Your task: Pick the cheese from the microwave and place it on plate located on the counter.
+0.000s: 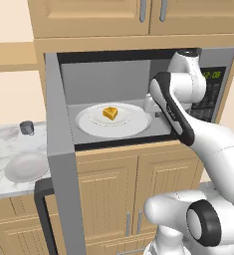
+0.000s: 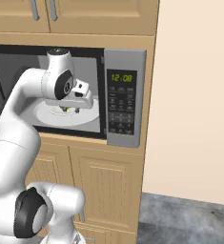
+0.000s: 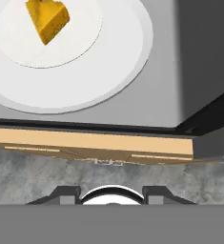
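A: Where was the cheese (image 1: 110,113)?

B: Inside the microwave (image 1: 108,79), on the raised middle ring of the large white dish (image 1: 88,124) on the oven floor. The door (image 1: 63,164) stood wide open, swung to the left.

A: And the tool?

B: In the left base view the arm reached into the right side of the cavity, and its forearm covered the hand. In the right base view the tool (image 2: 69,110) hung just above the dish (image 2: 46,114), but the fingers were too small and too crowded by the wrist to read. The hand view gave only their two dark bases at the bottom edge, so I could not tell whether it was spread or closed. It held nothing that I could see.

A: What did the hand view add?

B: It looked down on the cheese (image 3: 49,20), upper left, well apart from the fingers, with the dish (image 3: 118,62), the oven sill and the wood cabinet front (image 3: 89,143) below.

A: And the plate?

B: The left base view had it: the plate (image 1: 26,167) lay on the marbled table (image 1: 4,139), left of the door, with a small dark cup (image 1: 27,127) behind it. The right base view showed the keypad (image 2: 122,110) and the green clock (image 2: 122,77).
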{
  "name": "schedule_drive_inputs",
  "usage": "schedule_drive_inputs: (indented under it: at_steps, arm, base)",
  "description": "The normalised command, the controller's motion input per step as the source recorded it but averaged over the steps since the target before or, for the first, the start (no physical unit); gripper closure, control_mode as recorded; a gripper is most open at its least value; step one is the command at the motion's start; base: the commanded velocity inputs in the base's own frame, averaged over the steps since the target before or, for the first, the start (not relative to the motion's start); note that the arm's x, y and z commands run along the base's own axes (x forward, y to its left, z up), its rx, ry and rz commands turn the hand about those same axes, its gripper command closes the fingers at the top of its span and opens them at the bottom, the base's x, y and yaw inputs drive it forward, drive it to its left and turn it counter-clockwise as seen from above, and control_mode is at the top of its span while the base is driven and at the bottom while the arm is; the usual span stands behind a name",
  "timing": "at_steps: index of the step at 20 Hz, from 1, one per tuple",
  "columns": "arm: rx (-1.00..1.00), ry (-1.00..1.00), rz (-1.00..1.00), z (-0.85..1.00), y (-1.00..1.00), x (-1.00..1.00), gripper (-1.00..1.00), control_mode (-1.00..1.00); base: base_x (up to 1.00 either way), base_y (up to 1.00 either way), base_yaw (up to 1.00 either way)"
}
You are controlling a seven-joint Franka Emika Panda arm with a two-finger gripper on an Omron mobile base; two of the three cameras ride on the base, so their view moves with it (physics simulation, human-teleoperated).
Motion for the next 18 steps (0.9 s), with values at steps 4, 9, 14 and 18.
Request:
schedule_drive_inputs:
  at_steps: [4,9,14,18]
  arm:
    - [0.00,0.08,0.00,0.00,0.00,0.00,-1.00,-1.00]
    - [0.00,-0.02,0.00,-0.16,0.45,0.00,-1.00,-1.00]
    - [-0.01,-0.08,0.00,-0.20,0.98,0.05,-1.00,-1.00]
    - [0.00,-0.08,-0.03,-0.01,0.60,0.29,-1.00,-1.00]
  base:
    - [0.00,0.00,0.00]
    - [0.00,0.00,0.00]
    - [0.00,0.00,0.00]
    - [0.00,0.00,0.00]
